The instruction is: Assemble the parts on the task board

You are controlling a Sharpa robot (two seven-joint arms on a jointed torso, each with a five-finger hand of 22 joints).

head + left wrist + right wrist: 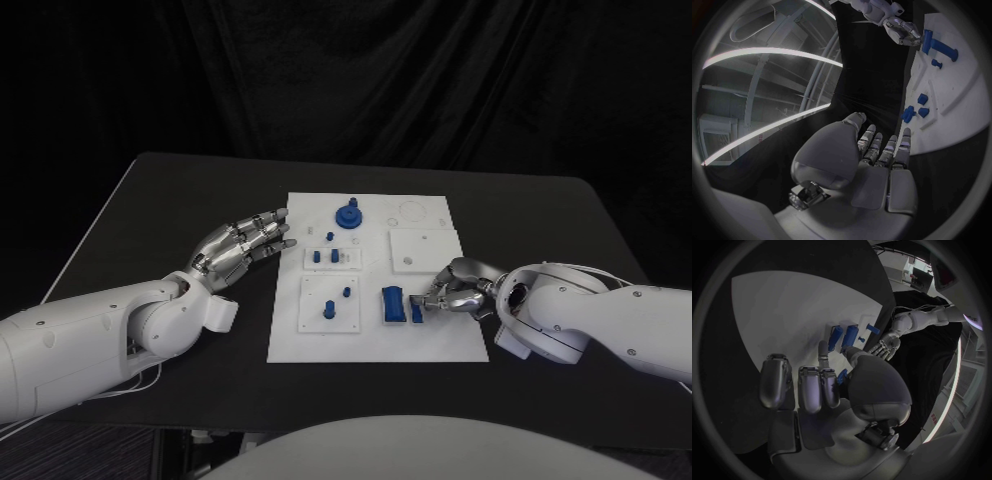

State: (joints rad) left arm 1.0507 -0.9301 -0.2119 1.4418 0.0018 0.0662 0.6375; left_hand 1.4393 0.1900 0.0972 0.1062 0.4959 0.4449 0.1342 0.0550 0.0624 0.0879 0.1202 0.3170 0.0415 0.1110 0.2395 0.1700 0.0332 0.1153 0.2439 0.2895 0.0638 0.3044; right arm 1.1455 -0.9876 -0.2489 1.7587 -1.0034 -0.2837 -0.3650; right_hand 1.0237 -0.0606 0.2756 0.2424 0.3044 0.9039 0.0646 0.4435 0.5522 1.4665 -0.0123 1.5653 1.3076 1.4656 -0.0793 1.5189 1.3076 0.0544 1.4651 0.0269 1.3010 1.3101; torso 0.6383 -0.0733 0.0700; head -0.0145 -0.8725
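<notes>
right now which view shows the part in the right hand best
The right wrist view: the small blue part sits close up against the right hand's fingers. The head view shows it as a sliver at the fingertips; the left wrist view shows it far off, tiny.

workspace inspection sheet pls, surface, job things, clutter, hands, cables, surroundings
surface: black table, white task board lying in its middle
job's things: blue round part stands at the board's far end; small blue pegs mid-board; blue block at the near right, beside the right hand
clutter: nothing seen
hands: left hand hovers at the board's left edge, fingers spread, holding nothing; right hand pinches a small blue part next to the block
cables: thin cables run along the right forearm and below the left arm
surroundings: black curtain behind the table
</notes>
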